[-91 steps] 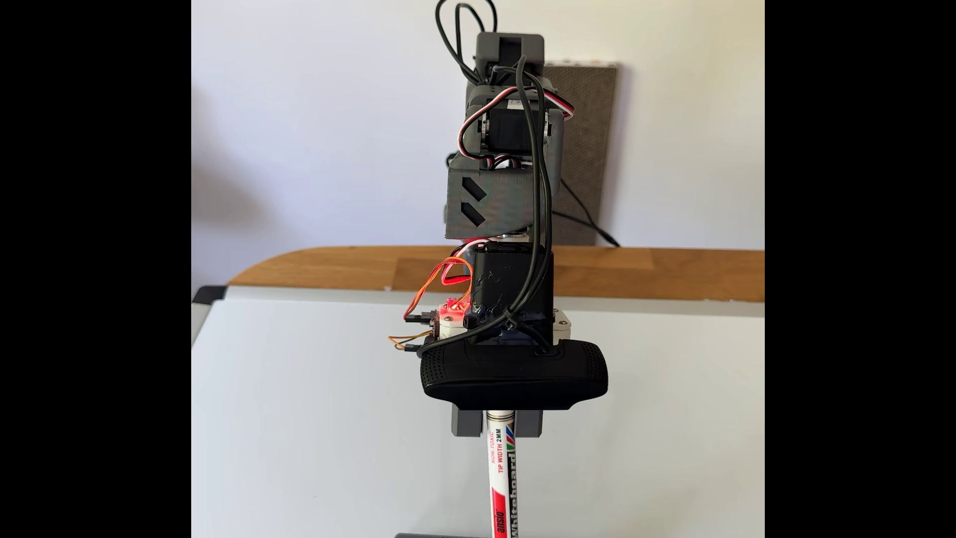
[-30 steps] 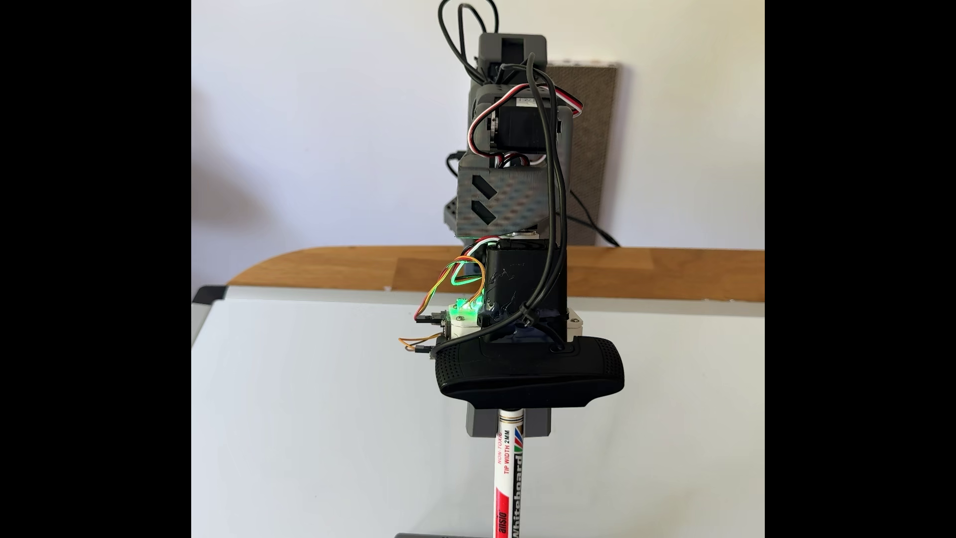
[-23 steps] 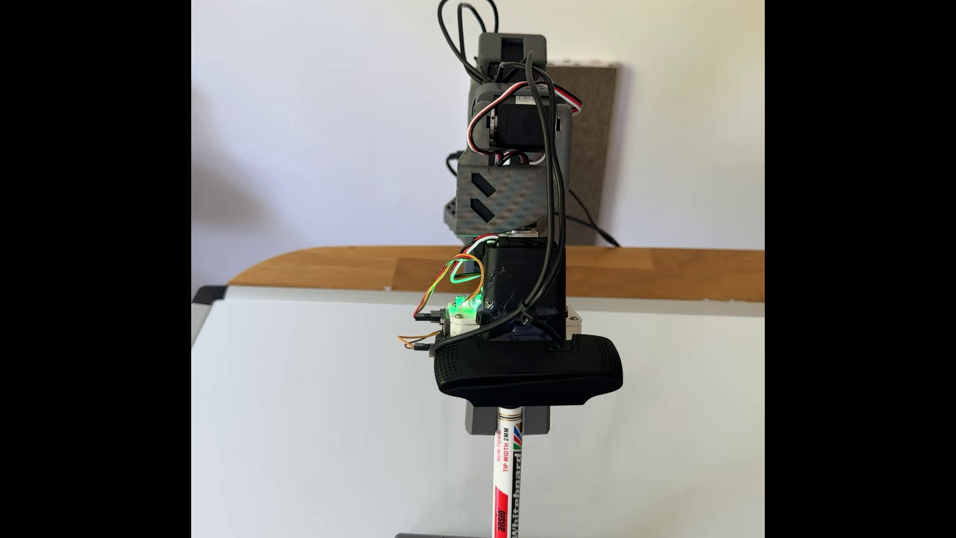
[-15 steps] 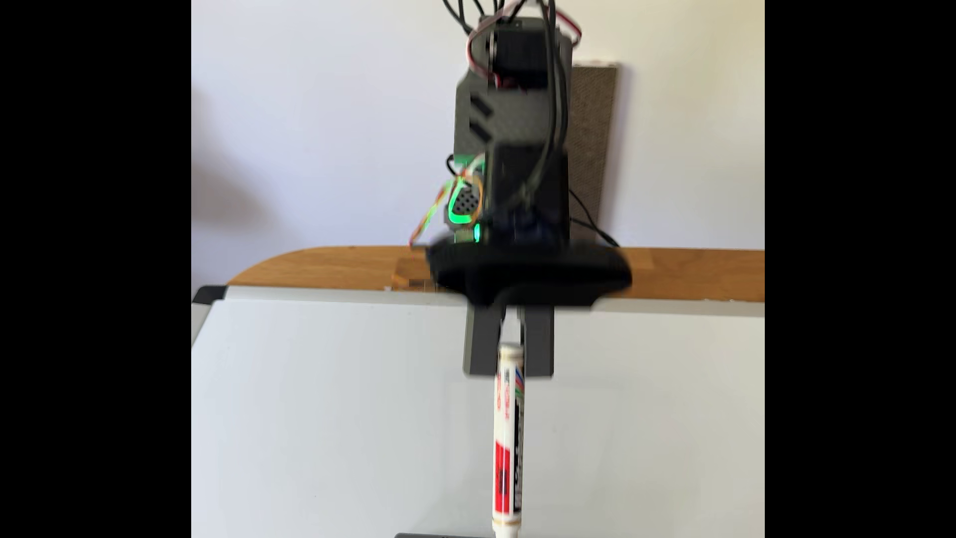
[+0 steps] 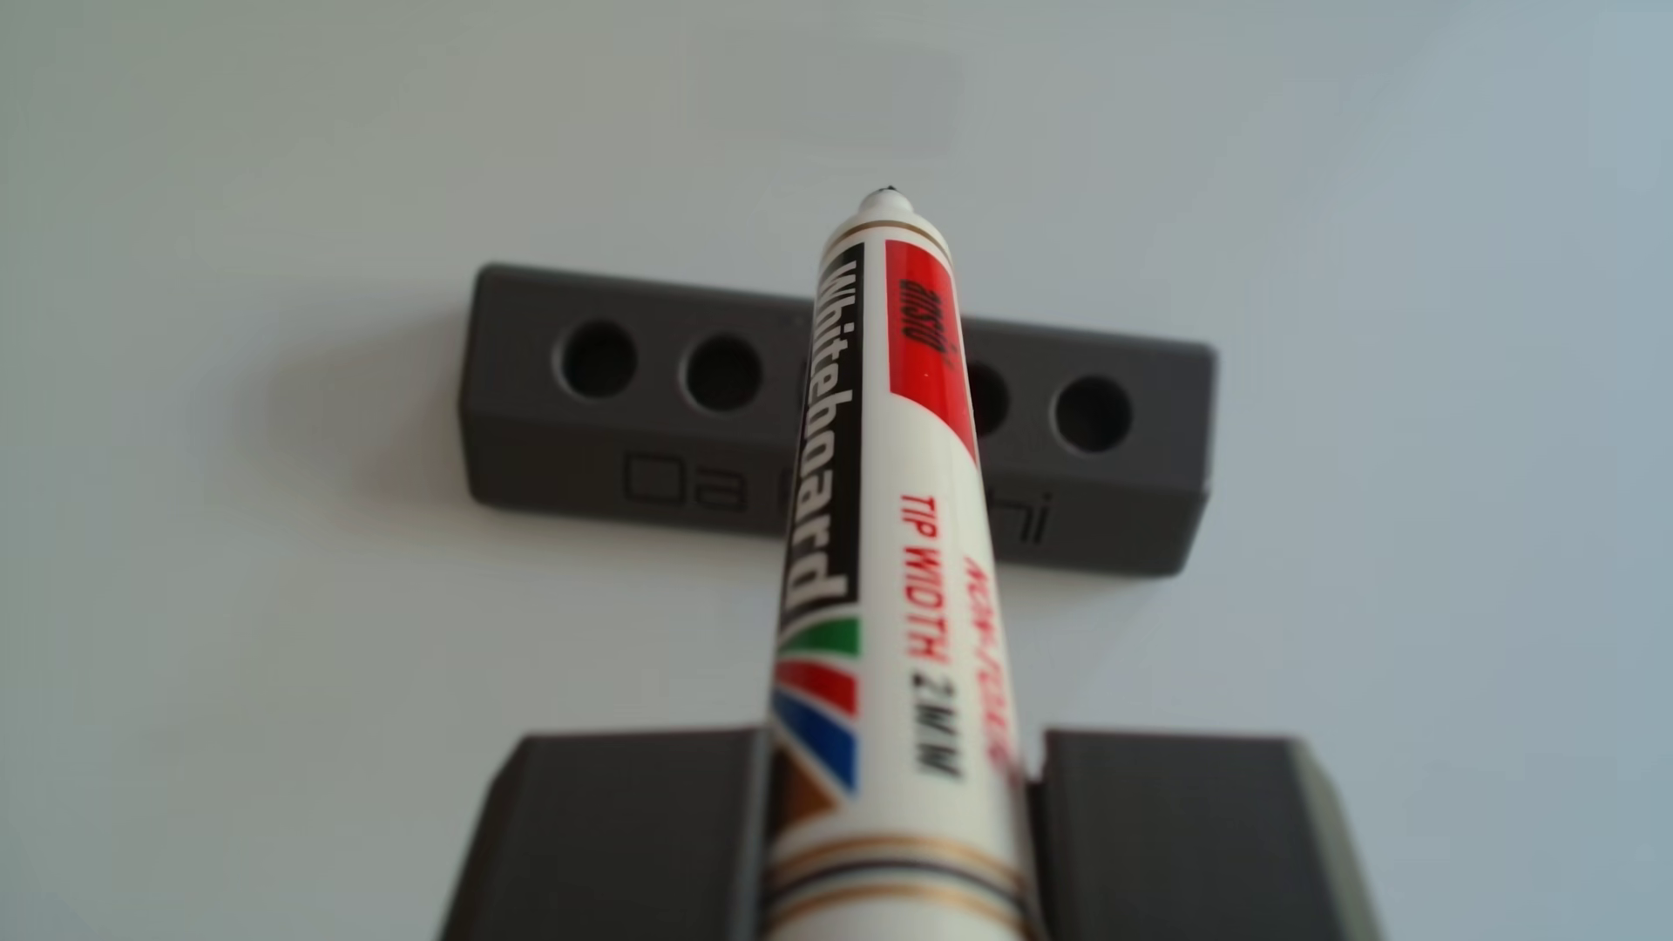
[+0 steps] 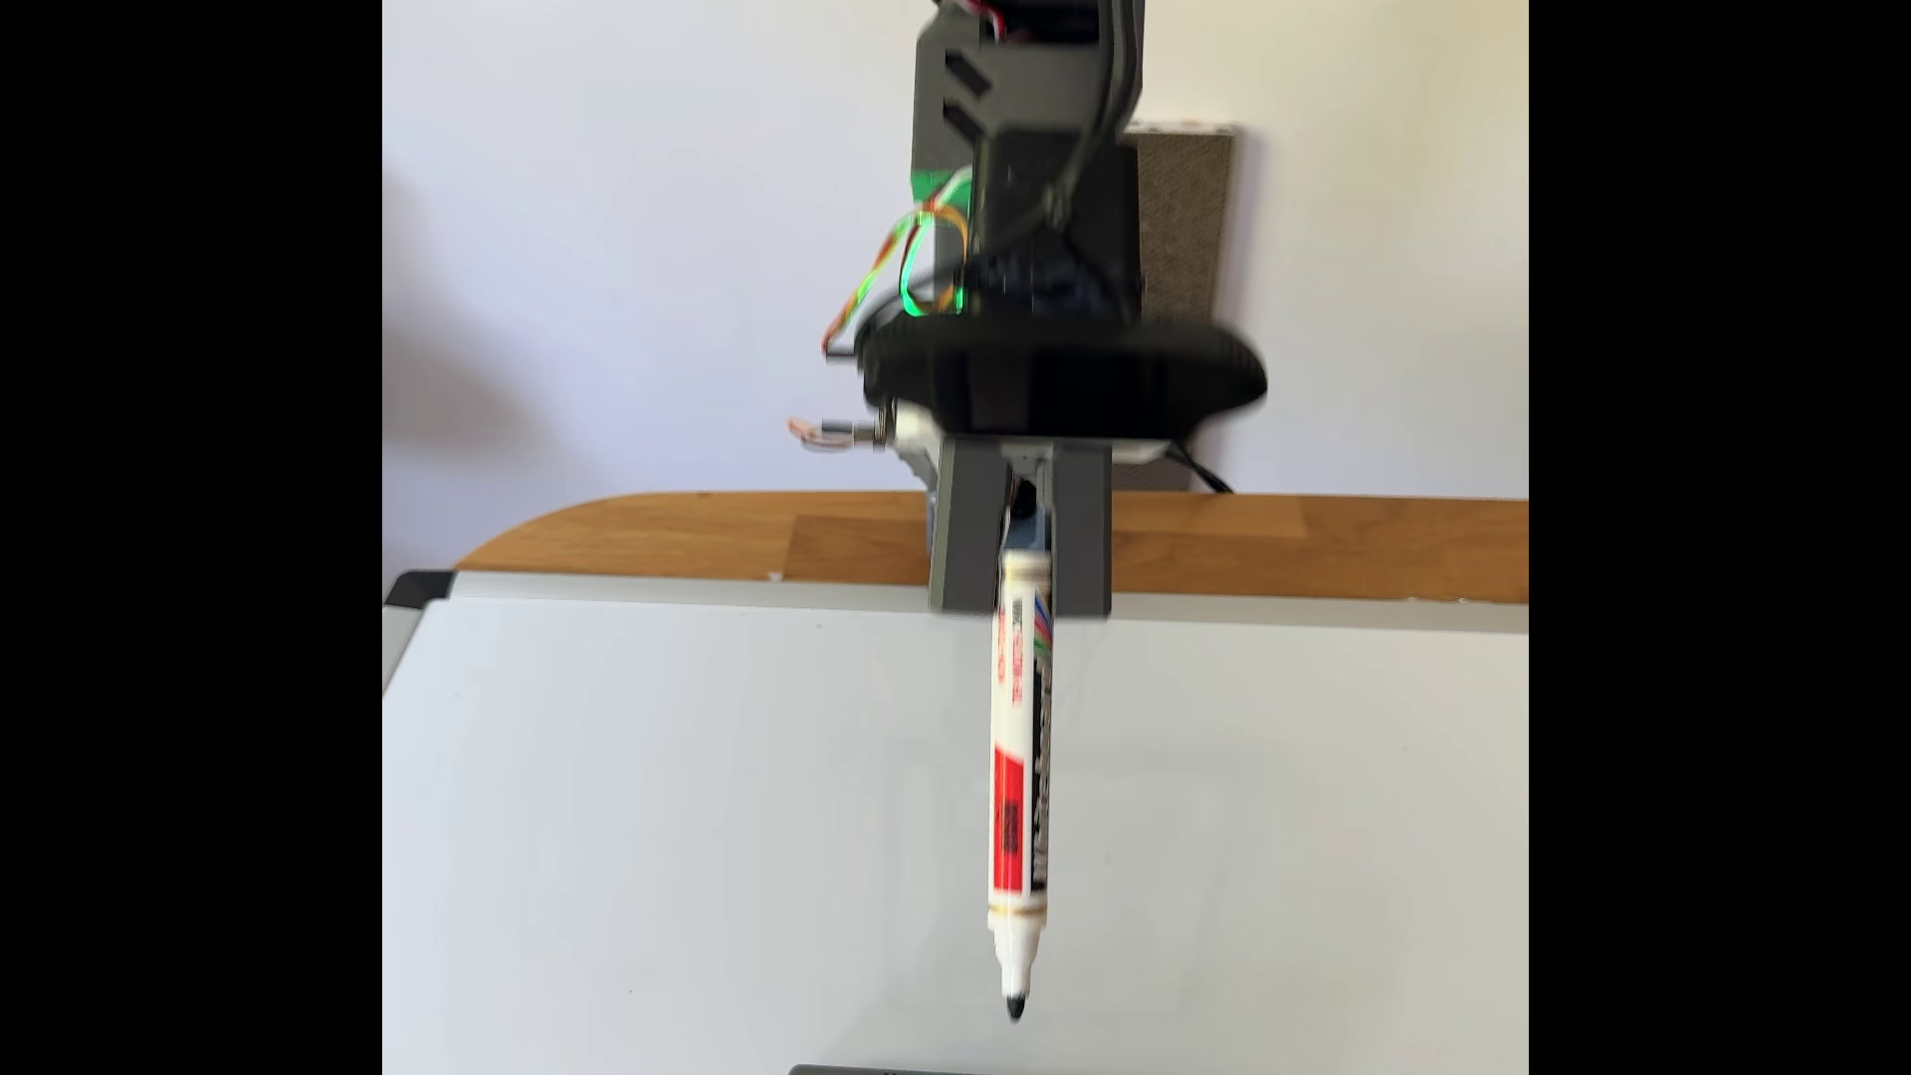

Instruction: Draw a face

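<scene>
- Tool (image 6: 1020, 579): two grey jaws pinching the marker (image 6: 1019, 786) at its upper barrel; in the other view the tool (image 5: 901, 832) sits at the bottom edge with the barrel clamped between the two blocks.
- Marker long axis: close to vertical in the fixed view, nib end down, cap off, black nib (image 6: 1014, 1005) exposed. In the other view the marker (image 5: 869, 507) runs away from the lens toward its tip (image 5: 885, 194).
- Nib vs. surface: the nib hangs above the whiteboard (image 6: 672, 806), apart from it as far as the blurred fixed view allows; no contact visible. Judgement: drawing calls for a straight descent along the marker's own axis until the nib meets the board.
- Grey pen holder (image 5: 634, 434): a block with round sockets, lying on the board directly beneath the marker in the other view; its top edge (image 6: 889, 1069) just shows at the bottom of the fixed view. Judgement: the nib must shift sideways off the holder before it goes down, else it lands on the block.
- Whiteboard surface shows no ink; face not yet begun.
- Far: wooden desk (image 6: 1344, 548) edge behind the board, white wall beyond.
</scene>
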Robot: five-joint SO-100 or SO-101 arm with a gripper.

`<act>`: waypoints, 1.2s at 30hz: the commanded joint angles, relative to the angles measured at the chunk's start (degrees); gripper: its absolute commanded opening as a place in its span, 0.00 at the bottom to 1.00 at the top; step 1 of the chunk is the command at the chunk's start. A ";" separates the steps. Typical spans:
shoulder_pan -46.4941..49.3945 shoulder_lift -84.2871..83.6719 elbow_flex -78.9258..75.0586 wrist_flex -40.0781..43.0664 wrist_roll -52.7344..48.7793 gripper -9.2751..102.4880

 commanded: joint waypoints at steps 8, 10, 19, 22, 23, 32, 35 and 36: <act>-10.90 12.48 -3.25 9.32 0.53 0.08; -12.83 13.18 -1.58 9.67 0.53 0.08; -16.35 15.91 13.45 9.14 -13.18 0.08; -16.35 15.73 14.68 7.91 -25.75 0.08; -16.35 15.73 15.47 6.86 -30.94 0.08; -17.23 15.82 26.54 0.26 -71.10 0.08; -17.40 15.73 27.25 -5.19 -65.04 0.08; -17.40 15.64 27.33 -6.24 -63.81 0.08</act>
